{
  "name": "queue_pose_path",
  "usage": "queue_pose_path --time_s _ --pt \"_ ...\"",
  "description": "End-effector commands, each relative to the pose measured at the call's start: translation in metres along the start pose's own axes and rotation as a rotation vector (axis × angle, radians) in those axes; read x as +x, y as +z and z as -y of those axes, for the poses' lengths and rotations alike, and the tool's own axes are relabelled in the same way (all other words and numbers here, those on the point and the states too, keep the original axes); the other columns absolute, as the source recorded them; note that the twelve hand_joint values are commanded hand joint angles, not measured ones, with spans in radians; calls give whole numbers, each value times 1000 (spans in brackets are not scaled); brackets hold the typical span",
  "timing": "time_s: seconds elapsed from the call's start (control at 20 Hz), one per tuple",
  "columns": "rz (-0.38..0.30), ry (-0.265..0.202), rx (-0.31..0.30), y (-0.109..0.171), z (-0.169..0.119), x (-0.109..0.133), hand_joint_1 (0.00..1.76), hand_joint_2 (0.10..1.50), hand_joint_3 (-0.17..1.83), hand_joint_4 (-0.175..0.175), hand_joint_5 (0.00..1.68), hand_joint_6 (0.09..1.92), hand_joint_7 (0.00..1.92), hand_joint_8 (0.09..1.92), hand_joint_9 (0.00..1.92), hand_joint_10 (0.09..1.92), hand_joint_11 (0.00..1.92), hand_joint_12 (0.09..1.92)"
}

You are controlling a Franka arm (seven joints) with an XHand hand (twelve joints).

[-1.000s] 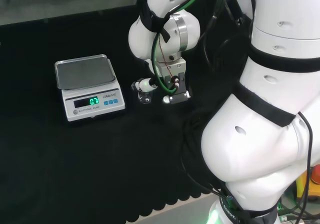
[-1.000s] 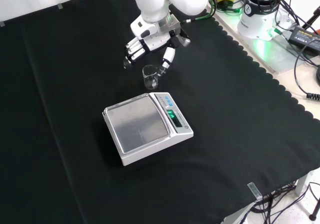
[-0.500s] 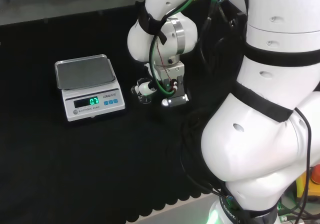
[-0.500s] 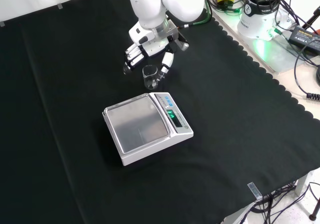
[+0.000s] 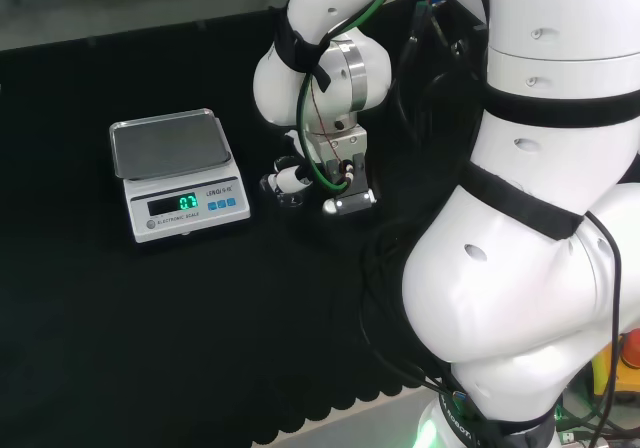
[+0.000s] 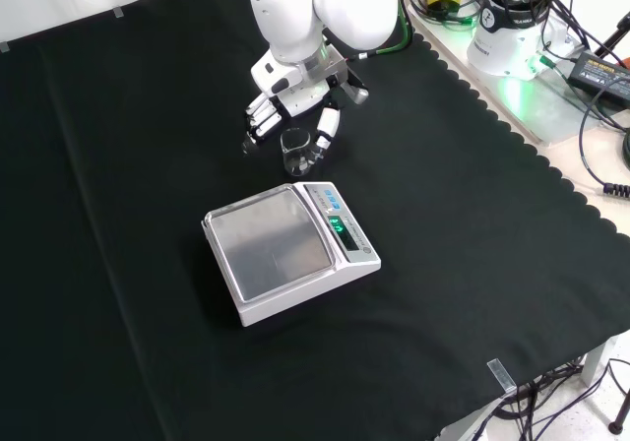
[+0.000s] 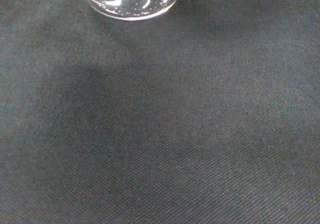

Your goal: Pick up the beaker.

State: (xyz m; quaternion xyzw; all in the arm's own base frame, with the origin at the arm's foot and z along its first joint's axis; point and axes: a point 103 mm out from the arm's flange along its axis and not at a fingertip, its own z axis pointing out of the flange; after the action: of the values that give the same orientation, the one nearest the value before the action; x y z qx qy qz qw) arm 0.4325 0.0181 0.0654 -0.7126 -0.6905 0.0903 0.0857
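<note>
The fingers (image 6: 260, 118) stand spread and nearly straight on one side of the beaker (image 6: 294, 153), the thumb (image 6: 324, 129) on the other, so the glass sits in the gap with nothing pinched yet; this looks like a bracket set up for closing. The hand (image 6: 290, 96) hangs low over the cloth, likely so the grip lands on the wall, not the rim. The beaker stands upright on the bench (image 6: 472, 224), just beside the scale (image 6: 285, 252), leaving little room on that side
</note>
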Motion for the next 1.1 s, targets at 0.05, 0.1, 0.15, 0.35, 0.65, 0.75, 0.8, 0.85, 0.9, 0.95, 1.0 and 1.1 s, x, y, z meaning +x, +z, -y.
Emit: queue_pose_path --time_s 0.05,0.1,0.15,0.35,0.65,0.75,0.8,0.85,0.9,0.95,1.0,1.1 --pt "67 26 -19 -4 -2 3 362 920 240 -93 462 87 476 905 740 784 494 1394" --pt "77 30 -26 -4 -2 4 387 922 242 -100 522 104 564 910 822 759 557 1364" --pt "90 32 -31 -5 -2 5 413 923 244 -106 574 141 643 911 901 731 611 1334" --pt "130 14 -43 -5 -4 7 582 913 282 -126 703 683 981 945 1228 660 835 1237" --pt "201 16 -33 -5 -8 14 805 853 428 -174 1031 790 1352 981 1582 628 1150 1038" --pt "211 18 -30 -6 -9 15 963 868 411 53 1058 881 1436 946 1652 611 1218 991" --pt "216 18 -30 -7 -9 15 1005 872 402 113 1066 901 1465 927 1674 603 1241 972" --pt "219 19 -30 -9 -9 14 1030 869 400 145 1077 900 1491 906 1694 594 1262 955" --pt "223 21 -32 -11 -9 13 1046 861 407 159 1090 891 1514 884 1714 584 1281 938" --pt "222 25 -38 -15 -8 11 1057 850 422 161 1102 880 1535 862 1733 572 1297 922" --pt "221 30 -44 -19 -6 9 1066 835 443 155 1112 871 1558 838 1749 556 1314 906" --pt "229 39 -51 -30 -3 5 1081 810 481 137 1130 857 1598 804 1775 528 1343 883"
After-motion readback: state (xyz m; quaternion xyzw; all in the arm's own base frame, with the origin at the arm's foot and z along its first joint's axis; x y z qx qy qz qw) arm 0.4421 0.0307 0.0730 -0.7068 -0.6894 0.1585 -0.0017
